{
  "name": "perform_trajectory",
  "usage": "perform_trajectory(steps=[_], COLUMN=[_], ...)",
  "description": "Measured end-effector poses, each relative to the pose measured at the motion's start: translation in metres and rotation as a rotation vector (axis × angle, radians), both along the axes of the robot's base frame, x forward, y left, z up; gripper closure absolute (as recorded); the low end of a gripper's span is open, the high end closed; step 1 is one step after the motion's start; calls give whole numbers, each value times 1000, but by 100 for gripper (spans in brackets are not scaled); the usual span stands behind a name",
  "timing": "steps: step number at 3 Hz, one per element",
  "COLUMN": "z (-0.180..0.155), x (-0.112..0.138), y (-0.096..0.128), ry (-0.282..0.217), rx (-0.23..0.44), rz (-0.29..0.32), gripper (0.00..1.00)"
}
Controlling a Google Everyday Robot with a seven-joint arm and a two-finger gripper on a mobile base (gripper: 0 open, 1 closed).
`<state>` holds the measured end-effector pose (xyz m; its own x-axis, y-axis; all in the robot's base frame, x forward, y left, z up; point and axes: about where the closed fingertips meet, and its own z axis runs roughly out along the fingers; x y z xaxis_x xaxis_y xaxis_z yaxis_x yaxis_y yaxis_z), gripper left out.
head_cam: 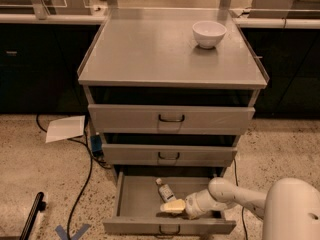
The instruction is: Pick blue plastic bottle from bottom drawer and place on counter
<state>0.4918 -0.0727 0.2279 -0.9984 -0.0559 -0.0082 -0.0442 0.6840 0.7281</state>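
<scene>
The bottom drawer (135, 204) is pulled open at the foot of the grey cabinet. The blue plastic bottle (165, 191) lies on its side inside it, white cap toward the back left. My gripper (170, 207) reaches in from the right, its pale fingers just in front of and below the bottle, close to its base. The arm runs back to the white robot body at the lower right. The counter (150, 49) is the flat grey top of the cabinet.
A white bowl (209, 33) stands on the counter at the back right. Two shut drawers (171, 118) sit above the open one. A white sheet of paper (65, 128) and black cables lie on the speckled floor at the left.
</scene>
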Motion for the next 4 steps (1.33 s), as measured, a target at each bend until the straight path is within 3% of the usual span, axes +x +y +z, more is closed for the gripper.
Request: perform_trajectory(steps=[3, 4], z=[-13, -29], x=[11, 31], y=[0, 8], ry=[-19, -45], rx=[-33, -64], rz=[8, 32], gripper=[0, 0])
